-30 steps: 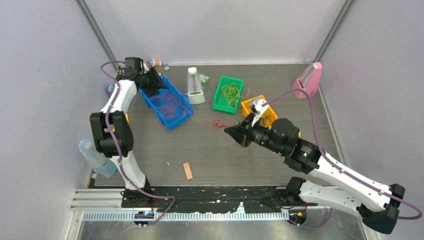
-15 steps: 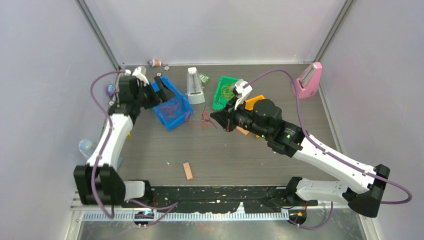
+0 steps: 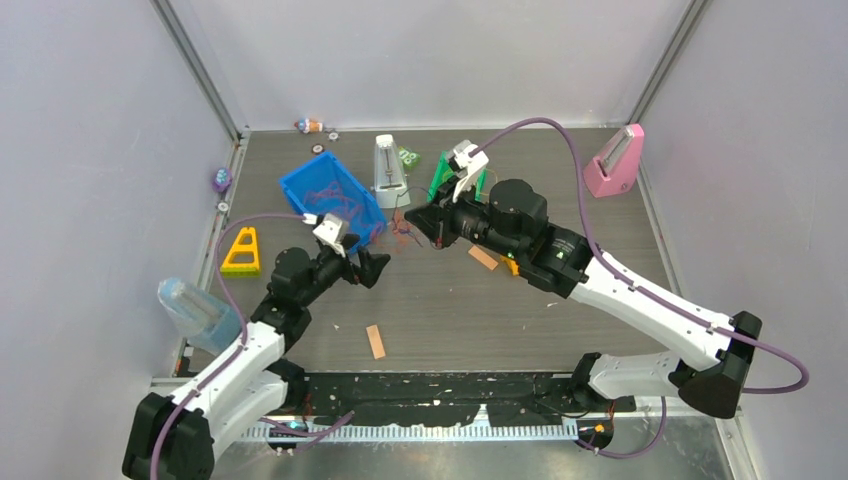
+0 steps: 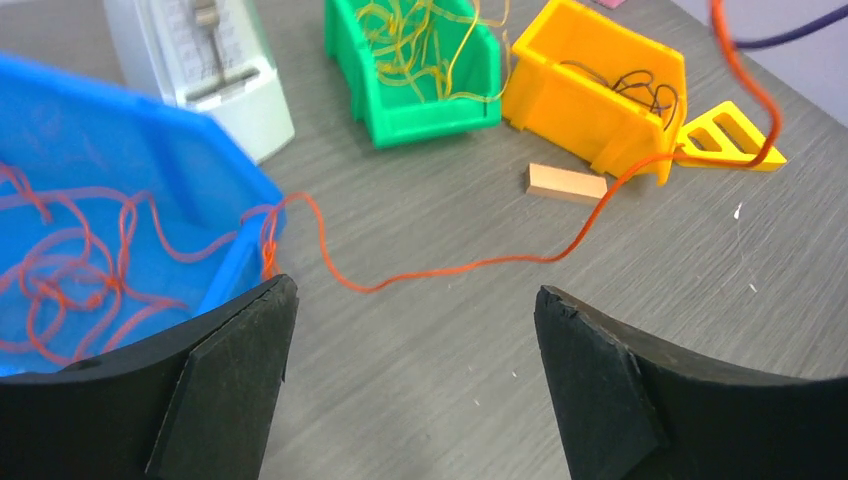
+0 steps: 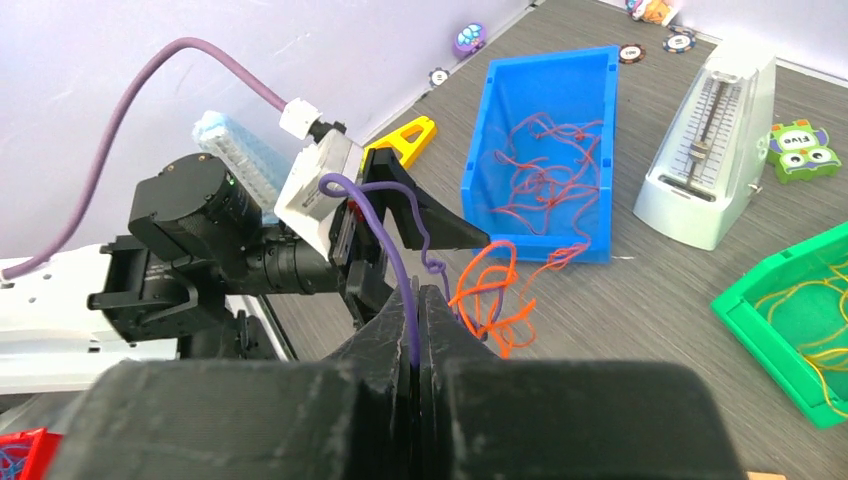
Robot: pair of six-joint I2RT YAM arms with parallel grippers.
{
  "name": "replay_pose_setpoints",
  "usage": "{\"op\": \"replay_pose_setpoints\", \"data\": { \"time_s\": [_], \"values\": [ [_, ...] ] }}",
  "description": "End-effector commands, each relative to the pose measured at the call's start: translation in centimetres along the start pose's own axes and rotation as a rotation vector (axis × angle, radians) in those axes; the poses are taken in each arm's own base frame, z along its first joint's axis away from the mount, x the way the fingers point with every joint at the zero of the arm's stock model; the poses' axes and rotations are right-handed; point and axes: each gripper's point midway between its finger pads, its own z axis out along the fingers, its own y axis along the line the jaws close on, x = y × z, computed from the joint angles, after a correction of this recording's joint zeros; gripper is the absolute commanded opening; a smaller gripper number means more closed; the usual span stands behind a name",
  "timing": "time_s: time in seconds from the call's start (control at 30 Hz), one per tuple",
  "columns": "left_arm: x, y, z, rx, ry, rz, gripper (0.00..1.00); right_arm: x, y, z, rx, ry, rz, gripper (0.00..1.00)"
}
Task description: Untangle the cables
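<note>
My right gripper (image 5: pixel 417 300) is shut on a purple cable (image 5: pixel 385 225), with a knot of orange cable (image 5: pixel 487 290) hanging from it just in front of the blue bin (image 5: pixel 482 150). In the top view the right gripper (image 3: pixel 415 218) hovers beside that bin (image 3: pixel 295 188). One orange strand (image 4: pixel 450 270) runs from the blue bin's corner across the table and up to the right. My left gripper (image 4: pixel 415 300) is open and empty, well above the table just short of that strand. Red cables (image 5: pixel 545 175) lie in the blue bin.
A green bin (image 4: pixel 420 115) holds yellow cables and an orange bin (image 4: pixel 560 110) holds dark ones. A white metronome (image 3: pixel 388 172) stands to the right of the blue bin. Tan strips (image 3: pixel 375 341) (image 4: pixel 565 183), a yellow triangle (image 3: pixel 243 250), a clear bottle (image 3: pixel 195 312) and a pink object (image 3: pixel 612 160) are about.
The left arm swung from the blue bin at the back to just in front of it, and its gripper opened. The right gripper carried the cables left, toward the blue bin.
</note>
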Motion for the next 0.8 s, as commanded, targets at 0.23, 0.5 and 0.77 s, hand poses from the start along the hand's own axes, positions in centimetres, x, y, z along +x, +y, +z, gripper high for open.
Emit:
{"op": "replay_pose_setpoints", "data": {
  "time_s": [0.23, 0.5, 0.77],
  "values": [
    [-4.3, -6.0, 2.7, 0.299, -0.177, 0.387, 0.86, -3.7, 2.1, 0.2, -0.073, -0.078, 0.028, 0.05],
    [-4.6, -7.4, 5.3, 0.320, -0.170, 0.412, 0.70, -3.9, 2.2, 0.1, -0.077, -0.080, 0.031, 0.05],
    [-5.2, -3.9, 6.5, 0.121, -0.172, 0.304, 0.00, -3.5, 0.4, -0.8, 0.017, -0.066, 0.023, 0.05]
  ]
}}
